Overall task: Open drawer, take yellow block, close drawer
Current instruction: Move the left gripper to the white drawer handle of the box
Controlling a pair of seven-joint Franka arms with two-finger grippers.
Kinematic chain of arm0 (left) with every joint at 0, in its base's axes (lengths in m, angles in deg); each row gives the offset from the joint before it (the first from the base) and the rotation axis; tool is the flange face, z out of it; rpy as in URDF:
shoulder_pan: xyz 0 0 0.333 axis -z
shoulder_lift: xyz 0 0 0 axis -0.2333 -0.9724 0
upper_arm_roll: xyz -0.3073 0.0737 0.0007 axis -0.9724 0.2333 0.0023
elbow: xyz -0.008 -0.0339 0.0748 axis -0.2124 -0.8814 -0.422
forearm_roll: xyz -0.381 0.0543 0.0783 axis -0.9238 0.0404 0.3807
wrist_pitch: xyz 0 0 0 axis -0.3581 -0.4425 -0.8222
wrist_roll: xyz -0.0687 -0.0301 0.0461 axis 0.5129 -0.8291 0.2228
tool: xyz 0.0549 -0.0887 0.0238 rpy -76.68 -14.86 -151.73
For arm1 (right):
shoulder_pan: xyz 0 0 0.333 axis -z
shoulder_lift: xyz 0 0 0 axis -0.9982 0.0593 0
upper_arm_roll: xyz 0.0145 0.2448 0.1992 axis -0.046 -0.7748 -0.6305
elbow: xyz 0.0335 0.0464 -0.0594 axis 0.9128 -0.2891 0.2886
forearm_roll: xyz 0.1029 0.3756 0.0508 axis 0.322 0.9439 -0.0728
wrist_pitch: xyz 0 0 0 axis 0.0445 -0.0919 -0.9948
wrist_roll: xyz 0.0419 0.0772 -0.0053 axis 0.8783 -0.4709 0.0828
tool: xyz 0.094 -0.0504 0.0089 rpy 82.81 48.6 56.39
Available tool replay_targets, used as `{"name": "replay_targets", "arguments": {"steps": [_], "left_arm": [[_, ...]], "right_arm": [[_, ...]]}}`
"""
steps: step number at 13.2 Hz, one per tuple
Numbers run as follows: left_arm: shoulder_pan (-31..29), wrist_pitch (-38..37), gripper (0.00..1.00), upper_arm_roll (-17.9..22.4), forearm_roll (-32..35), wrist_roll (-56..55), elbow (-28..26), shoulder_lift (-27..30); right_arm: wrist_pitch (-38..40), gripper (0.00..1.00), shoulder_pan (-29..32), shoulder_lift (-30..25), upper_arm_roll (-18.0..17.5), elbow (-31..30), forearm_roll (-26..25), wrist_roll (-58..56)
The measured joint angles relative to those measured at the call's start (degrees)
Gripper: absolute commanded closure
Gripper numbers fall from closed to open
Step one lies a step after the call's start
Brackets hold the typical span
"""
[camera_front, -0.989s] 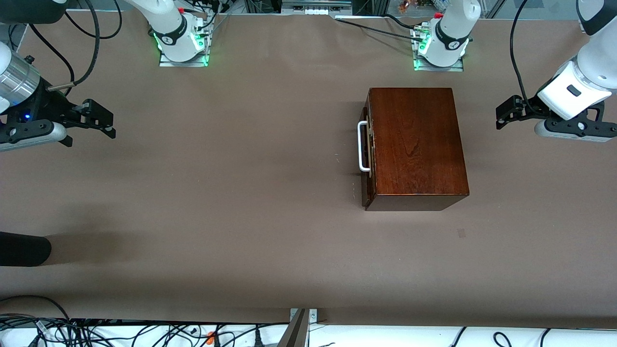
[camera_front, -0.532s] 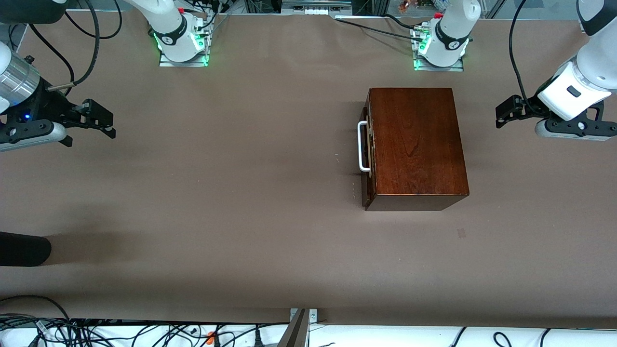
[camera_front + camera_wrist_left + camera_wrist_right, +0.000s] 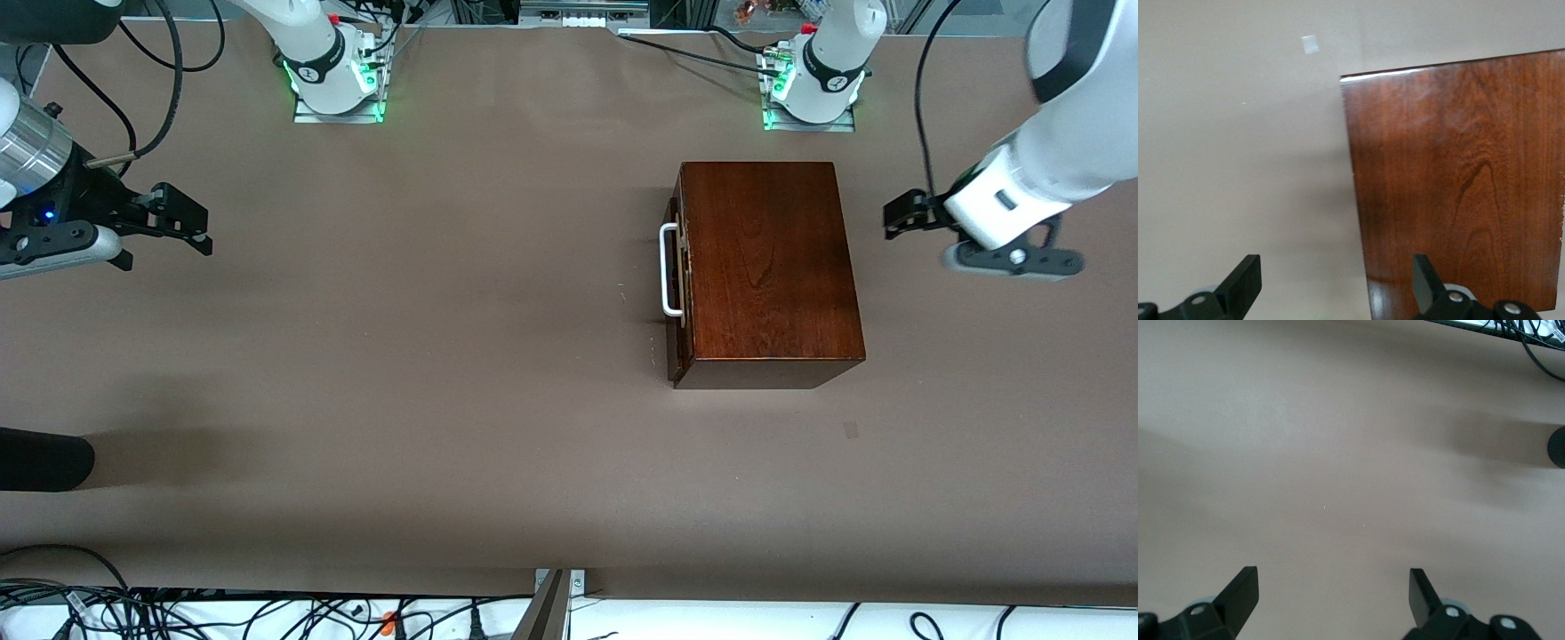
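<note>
The dark wood box (image 3: 765, 258) stands on the table in front of the left arm's base. Its drawer (image 3: 678, 267) is shut, and the white bar handle (image 3: 665, 271) faces the right arm's end. The yellow block is hidden. My left gripper (image 3: 893, 218) hovers open and empty beside the box, over the table at the left arm's end. In the left wrist view the left gripper (image 3: 1336, 280) straddles the edge of the box top (image 3: 1458, 180). My right gripper (image 3: 191, 224) waits open over bare table at the right arm's end, and nothing lies between the fingers of the right gripper (image 3: 1331, 593).
A black cylindrical object (image 3: 44, 460) juts in at the right arm's end, nearer the front camera. A small pale patch (image 3: 851, 430) marks the table just nearer the camera than the box. Cables (image 3: 267, 613) run along the front edge.
The left arm has swung toward the box, bringing its gripper closer to the box's side. The right arm and the box have not moved.
</note>
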Motion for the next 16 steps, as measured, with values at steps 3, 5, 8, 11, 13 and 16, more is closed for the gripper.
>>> {"name": "replay_targets", "arguments": {"steps": [3,5,8,11,13,16], "left_arm": [[1.73,2.18,0.0,-4.22,-0.05,-2.89,0.98,-3.09],[4.07,6.5,0.0,-7.47,-0.05,-9.65,1.12,-5.4],[11.36,12.59,0.0,-9.27,-0.02,-20.7,1.5,-9.96],[17.89,14.55,0.0,-9.34,4.02,-27.75,4.95,-15.48],[20.64,14.54,0.0,-9.36,7.11,-30.77,5.81,-17.96],[24.03,14.54,0.0,-9.32,8.61,-35.29,5.8,-20.47]], "right_arm": [[0.02,0.0,0.02,0.0,0.05,0.0,0.0,0.0],[0.02,0.0,0.03,0.0,0.07,0.0,0.0,0.0],[0.02,0.0,0.04,0.0,0.1,0.0,0.0,0.0],[0.03,0.0,0.04,0.0,0.1,0.0,0.0,0.0],[0.03,0.0,0.04,0.0,0.1,0.0,0.0,0.0],[0.03,0.0,0.04,0.0,0.11,0.0,0.0,0.0]]}}
